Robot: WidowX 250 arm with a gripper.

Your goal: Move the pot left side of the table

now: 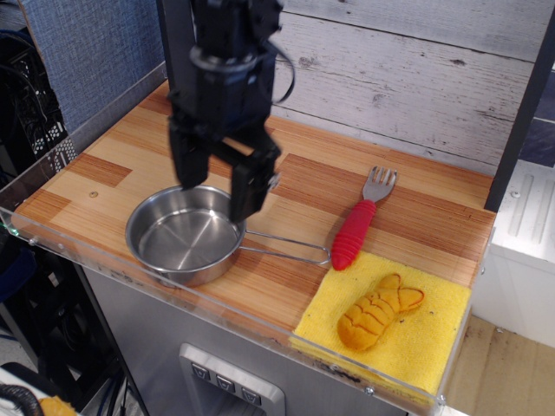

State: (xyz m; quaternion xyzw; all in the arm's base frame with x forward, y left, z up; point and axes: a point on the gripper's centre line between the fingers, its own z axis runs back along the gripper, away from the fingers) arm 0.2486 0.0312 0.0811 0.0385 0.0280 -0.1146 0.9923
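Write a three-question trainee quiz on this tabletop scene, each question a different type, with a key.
1. True or false: the end effector is shut on the pot.
2. Multiple choice: the orange toy lies on
A. the bare table
B. the yellow mat
C. the pot
3. Fill in: the fork has a ____ handle.

Key
1. False. Its fingers are spread apart over the pot's far rim and hold nothing.
2. B
3. red
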